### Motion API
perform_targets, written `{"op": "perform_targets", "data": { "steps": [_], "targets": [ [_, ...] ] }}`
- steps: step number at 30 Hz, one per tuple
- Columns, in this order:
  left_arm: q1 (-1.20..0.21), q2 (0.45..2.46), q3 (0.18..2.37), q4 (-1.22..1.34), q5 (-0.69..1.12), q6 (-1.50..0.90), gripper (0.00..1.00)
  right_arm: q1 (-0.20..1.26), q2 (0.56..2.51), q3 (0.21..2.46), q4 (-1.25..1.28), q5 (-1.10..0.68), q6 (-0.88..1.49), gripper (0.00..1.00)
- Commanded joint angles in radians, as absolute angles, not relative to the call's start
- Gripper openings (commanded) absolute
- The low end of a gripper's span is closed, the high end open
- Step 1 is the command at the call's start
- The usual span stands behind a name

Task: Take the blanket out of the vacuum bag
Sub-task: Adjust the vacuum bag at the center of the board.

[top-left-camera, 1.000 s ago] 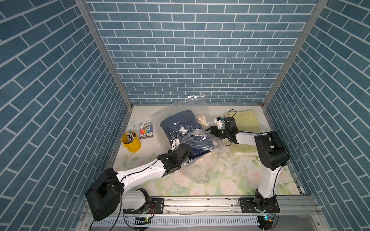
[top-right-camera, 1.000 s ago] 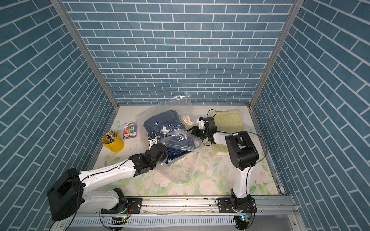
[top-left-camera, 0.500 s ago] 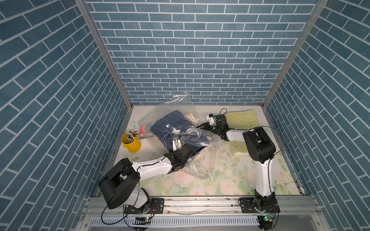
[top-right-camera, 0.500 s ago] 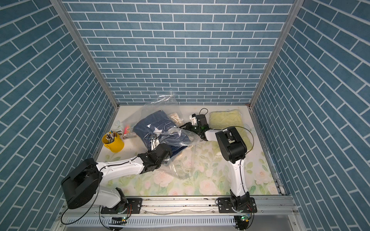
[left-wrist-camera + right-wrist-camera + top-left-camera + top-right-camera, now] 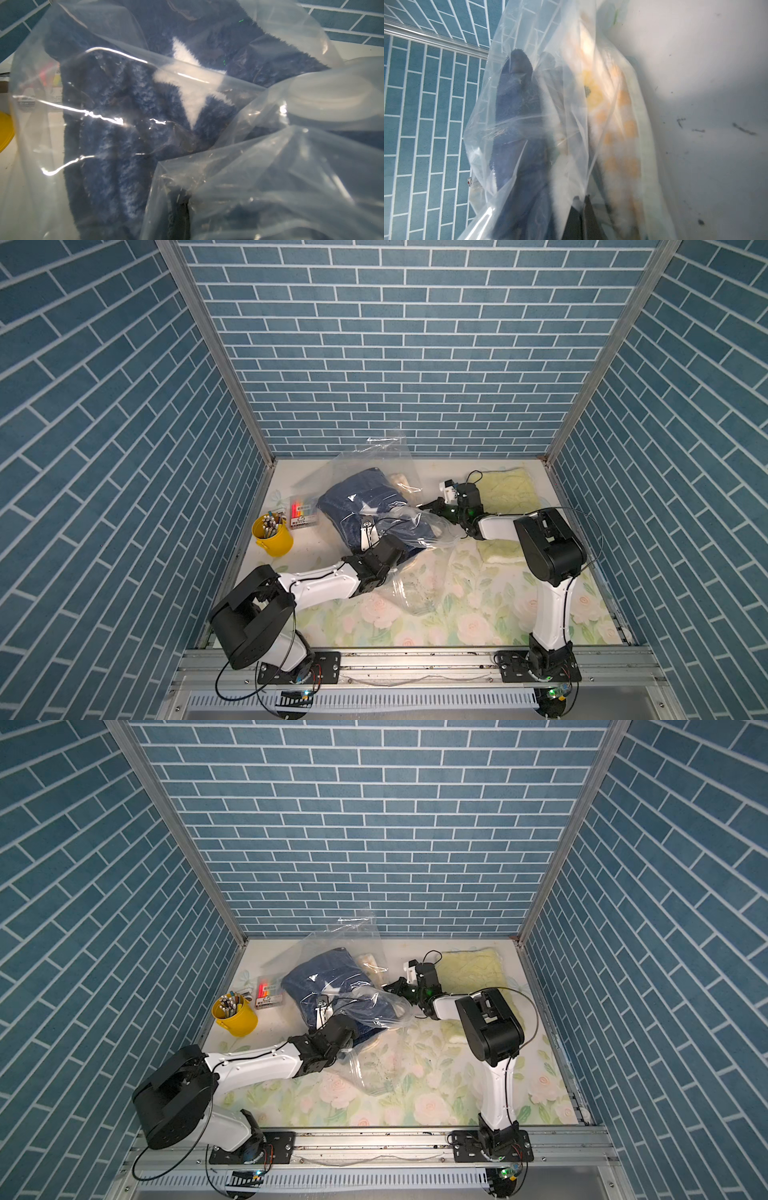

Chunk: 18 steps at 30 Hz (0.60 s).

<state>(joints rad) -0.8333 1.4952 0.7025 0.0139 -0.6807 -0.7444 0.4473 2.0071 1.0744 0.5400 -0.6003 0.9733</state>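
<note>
The vacuum bag [image 5: 376, 466] [image 5: 345, 944] lies crumpled at the back middle of the table. A folded navy blanket [image 5: 359, 502] [image 5: 324, 977] [image 5: 116, 128] shows inside it. A round white valve cap [image 5: 332, 101] shows blurred through the film. My left gripper [image 5: 384, 527] [image 5: 180, 201] reaches in at the blanket's near edge under loose plastic. Its dark jaws are together, with film gathered at their tip. My right gripper [image 5: 430, 506] [image 5: 392, 986] [image 5: 581, 209] is shut on the bag's film at its right side.
A cream and orange cloth [image 5: 612, 124] [image 5: 399, 480] sits in the bag beside the blanket. A yellow cup of pens [image 5: 272, 533] and a marker pack [image 5: 301, 512] stand left of the bag. A pale green towel [image 5: 511, 489] lies at the back right, and walls close three sides.
My right gripper is still at the bag's edge, on the film. The bag with the blanket has slid a little left, and my left elbow has swung right.
</note>
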Motion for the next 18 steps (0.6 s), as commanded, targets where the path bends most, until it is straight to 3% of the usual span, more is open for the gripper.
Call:
{"op": "perform_targets", "data": {
  "steps": [1, 9, 16, 17, 18],
  "targets": [
    [-0.812, 1.557, 0.718, 0.022, -0.669, -0.704, 0.00, 0.413, 1.926, 1.022, 0.592, -0.575, 0.997, 0.00],
    [-0.787, 1.657, 0.838, 0.008, -0.701, -0.685, 0.00, 0.390, 2.071, 1.228, 0.530, -0.649, 0.979, 0.00],
    [-0.784, 1.572, 0.862, -0.058, -0.704, -0.668, 0.00, 0.383, 2.118, 1.358, 0.420, -0.674, 0.940, 0.00],
    [-0.784, 1.550, 0.863, -0.070, -0.690, -0.663, 0.00, 0.380, 2.107, 1.354, 0.400, -0.665, 0.929, 0.01],
    [-0.785, 1.520, 0.862, -0.088, -0.673, -0.664, 0.00, 0.374, 2.086, 1.343, 0.385, -0.656, 0.916, 0.12]
  ]
}}
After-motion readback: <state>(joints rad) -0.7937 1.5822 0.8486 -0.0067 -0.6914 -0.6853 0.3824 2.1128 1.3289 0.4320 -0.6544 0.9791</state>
